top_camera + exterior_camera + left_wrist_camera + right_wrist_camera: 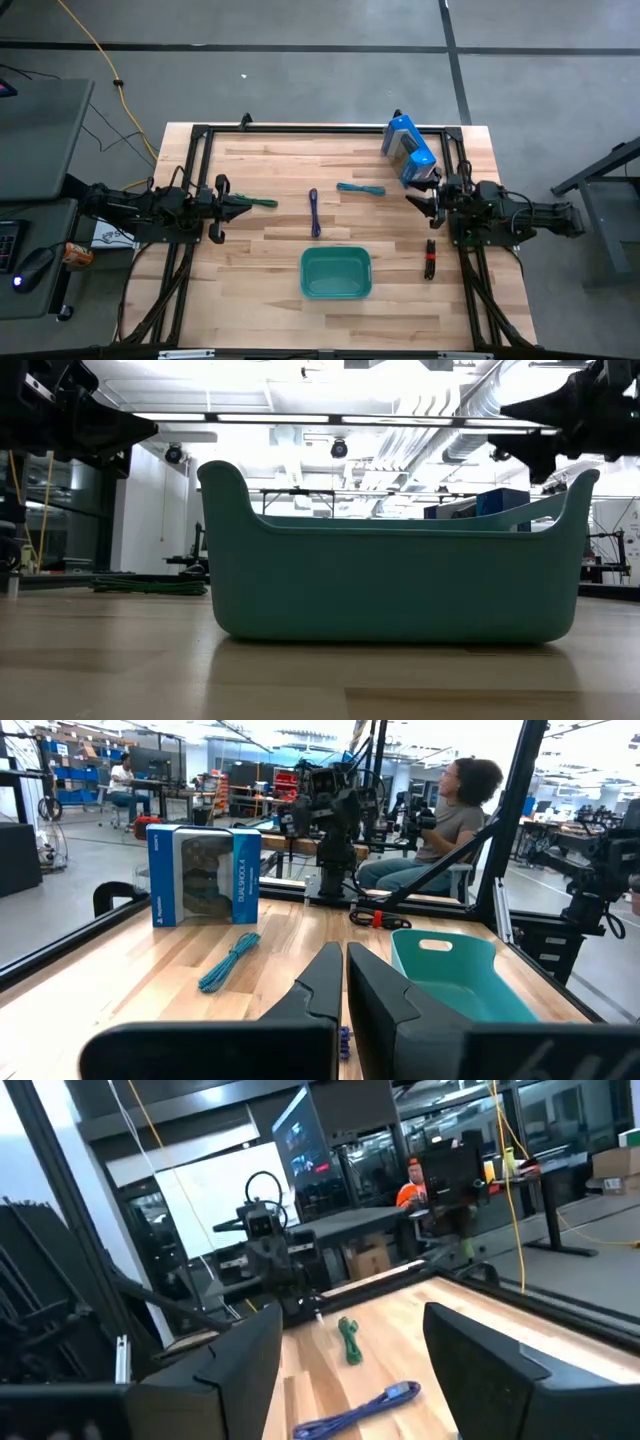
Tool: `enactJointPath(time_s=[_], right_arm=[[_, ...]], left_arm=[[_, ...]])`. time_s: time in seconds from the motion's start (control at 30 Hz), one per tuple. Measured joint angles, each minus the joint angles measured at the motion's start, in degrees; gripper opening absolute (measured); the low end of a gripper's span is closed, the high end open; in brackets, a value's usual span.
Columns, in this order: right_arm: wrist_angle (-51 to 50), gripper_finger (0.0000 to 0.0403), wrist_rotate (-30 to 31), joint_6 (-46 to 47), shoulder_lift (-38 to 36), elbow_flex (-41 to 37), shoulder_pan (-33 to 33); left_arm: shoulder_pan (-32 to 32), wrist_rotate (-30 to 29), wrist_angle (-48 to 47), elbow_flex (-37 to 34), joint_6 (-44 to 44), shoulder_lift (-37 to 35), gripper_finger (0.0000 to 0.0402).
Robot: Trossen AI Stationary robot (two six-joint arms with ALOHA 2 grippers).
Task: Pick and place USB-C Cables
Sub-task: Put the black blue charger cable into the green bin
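Four USB-C cables lie loose on my desk (260,300).

The green cable (262,203) sits just off my left pincer (243,204), whose fingers are pressed together. The purple-blue cable (314,213) and teal cable (361,188) lie mid-desk, beyond the teal tub (336,273). The red-and-black cable (430,258) is near my right pincer (419,199), spread wide and empty. Pale wood planks; a blue box (408,151) far right; a seated person (447,825) in the workshop behind.
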Motion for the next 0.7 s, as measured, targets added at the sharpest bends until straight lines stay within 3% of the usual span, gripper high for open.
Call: enactJointPath(time_s=[0.37, 0.53, 0.7], right_arm=[[-1.51, 0.0236, 5.09, -4.86, 21.19, 21.8, 0.0], [-10.17, 0.0236, 7.37, -8.47, 32.07, 35.53, -0.04], [-17.59, 0.0236, 7.61, -9.62, 40.28, 44.29, -0.04]], left_arm=[[0.01, 0.0, 0.01, -0.02, 0.01, 0.0, 0.0], [0.0, 0.0, 0.0, -0.02, 0.0, 0.0, 0.0], [0.02, 0.0, 0.0, 0.0, 0.01, 0.0, 0.0]])
